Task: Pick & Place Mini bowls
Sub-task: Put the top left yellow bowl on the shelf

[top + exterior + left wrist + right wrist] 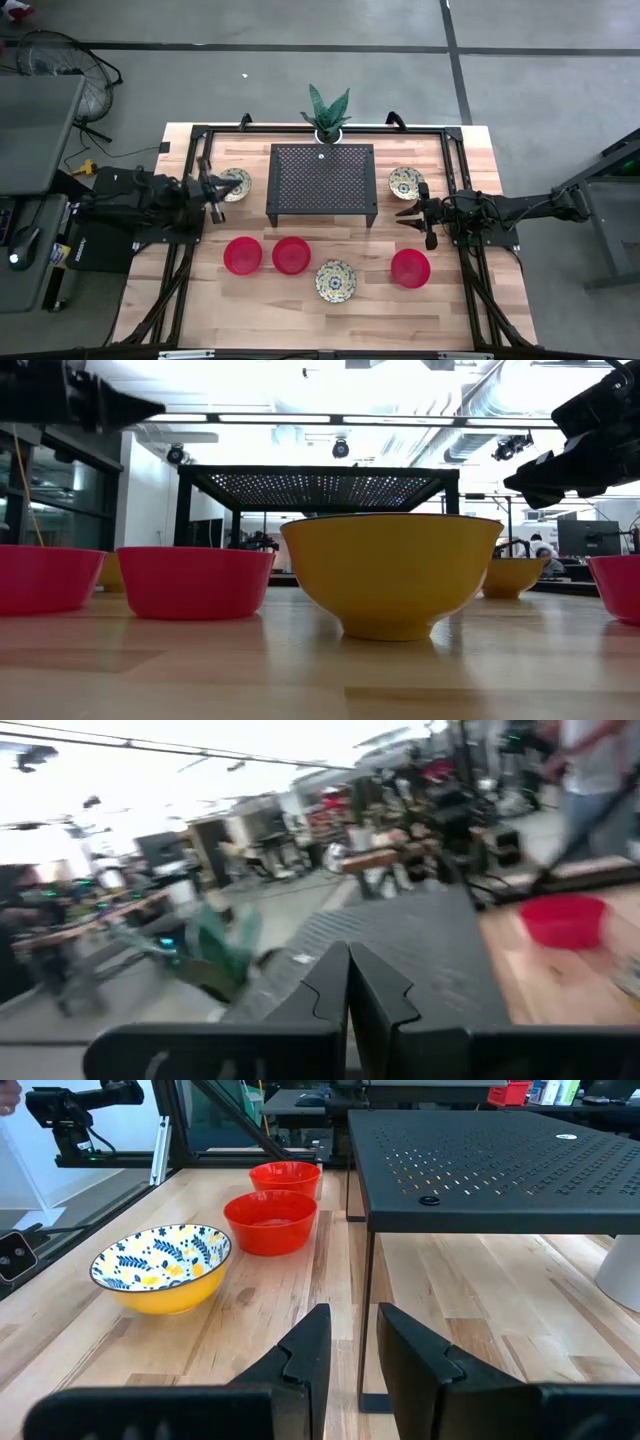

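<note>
Meanwhile the left gripper (217,187) hovers pressed together and the right gripper (403,213) slightly spread, both empty beside the rack (322,180).

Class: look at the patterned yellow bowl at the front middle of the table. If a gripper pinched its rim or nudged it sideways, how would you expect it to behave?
The patterned yellow bowl looks rigid and glossy, so a rim pinch might slip. It stands on a narrow foot under a wide body, so a high push could tip it; a low push would more likely slide it along the smooth wooden table. It is empty, probably light.
</note>
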